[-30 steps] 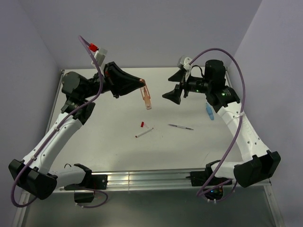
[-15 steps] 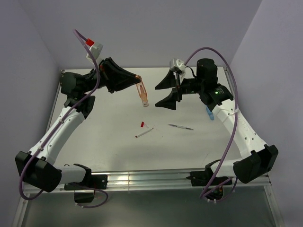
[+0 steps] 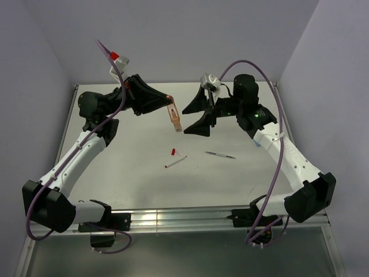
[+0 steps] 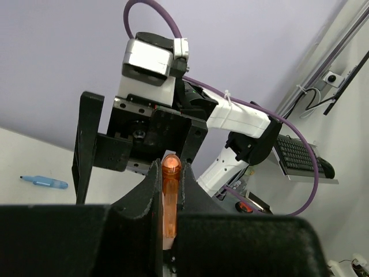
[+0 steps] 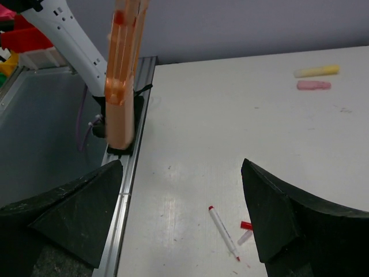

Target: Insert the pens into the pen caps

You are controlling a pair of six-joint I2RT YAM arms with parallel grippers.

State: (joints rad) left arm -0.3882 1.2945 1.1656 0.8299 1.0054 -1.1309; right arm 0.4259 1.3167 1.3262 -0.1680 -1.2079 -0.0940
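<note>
The left hand [image 3: 170, 104] is clamped shut on a stubby, see-through orange pen [image 3: 176, 121], whose smooth plastic barrel sticks out past the fingertips, up above the table [image 3: 132, 156]. Just beside it, the right hand [image 3: 195, 116] faces the pen with its matte black wedge-shaped fingers spread wide, holding nothing. Both arms reach inward, raised. Below lie a tiny red cap [image 3: 173, 152], a thin white pen [image 3: 176, 161] and a thin grey one [image 3: 219, 154].
</note>
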